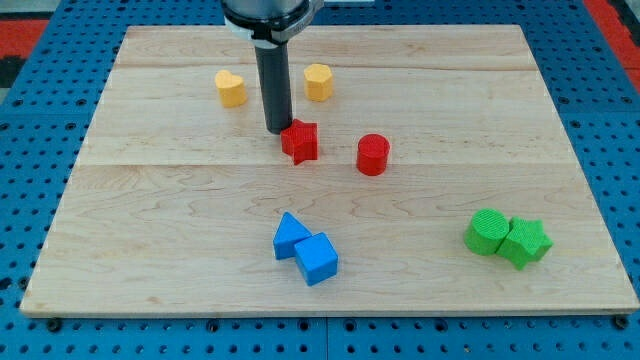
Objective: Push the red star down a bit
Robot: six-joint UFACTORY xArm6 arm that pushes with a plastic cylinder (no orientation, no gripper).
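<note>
Red star [300, 141] sits above the board's centre, with my tip [278, 131] touching or just beside its upper-left edge. No jaws exist on this rod, so nothing is held; the contact is a push only. Red cylinder [372, 154] stands near, to the view's right. 2 yellow blocks [230, 88] [318, 82] lie above; 2 blue blocks [305, 250] lie well below. Risk: the tip meets the star off-centre, so a downward push may spin it or slide it rightward toward the cylinder.
</note>
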